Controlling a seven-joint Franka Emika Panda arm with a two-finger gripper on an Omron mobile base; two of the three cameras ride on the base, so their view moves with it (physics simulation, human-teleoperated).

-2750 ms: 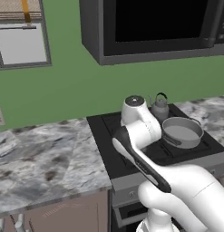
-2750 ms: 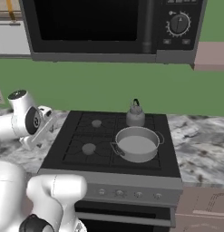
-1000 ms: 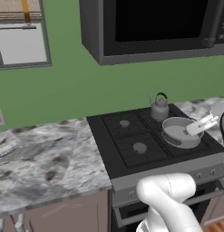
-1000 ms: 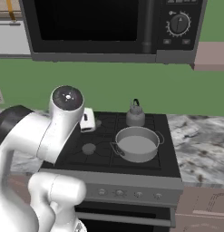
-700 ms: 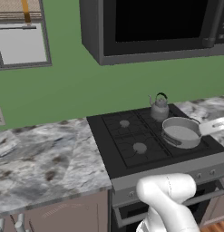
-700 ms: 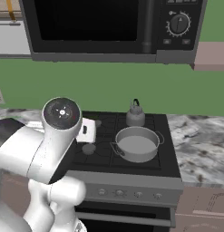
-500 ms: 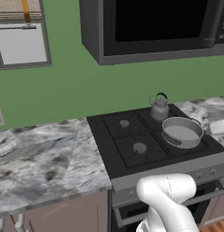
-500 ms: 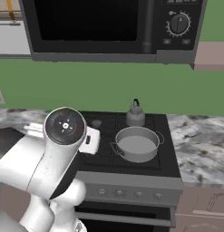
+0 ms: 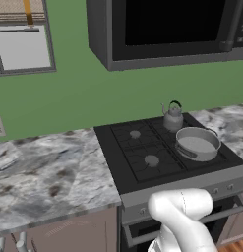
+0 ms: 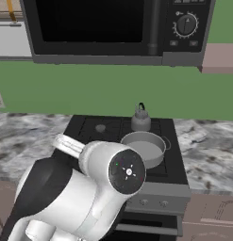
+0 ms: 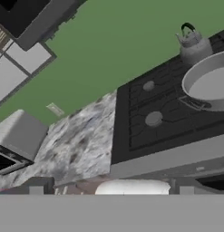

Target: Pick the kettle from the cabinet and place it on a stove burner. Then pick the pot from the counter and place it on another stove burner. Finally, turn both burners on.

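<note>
The grey kettle (image 9: 172, 117) (image 10: 140, 120) (image 11: 193, 43) stands upright on the back right stove burner. Just in front of it, the wide shallow pot (image 9: 197, 143) (image 10: 144, 147) (image 11: 210, 86) sits on the front right burner. The two left burners (image 9: 135, 134) (image 9: 151, 160) (image 11: 153, 118) are bare. In the hand view my gripper (image 11: 109, 189) is open, with nothing between its fingertips (image 11: 36, 188). It hangs above cooktop height in front of the stove's left front corner, looking down across the cooktop. The mauve cabinet (image 10: 220, 57) sits beside the microwave.
A black microwave (image 10: 113, 28) with a dial hangs over the stove. Grey knobs (image 9: 215, 190) (image 10: 144, 202) line the stove front. The marbled counter (image 9: 44, 172) (image 10: 207, 155) runs on both sides. My white arm (image 10: 104, 183) bulks large in the right base view.
My arm has swung from beside the pot, off the right edge of the left base view, and hangs above cooktop height in front of the stove. Kettle and pot have not moved.
</note>
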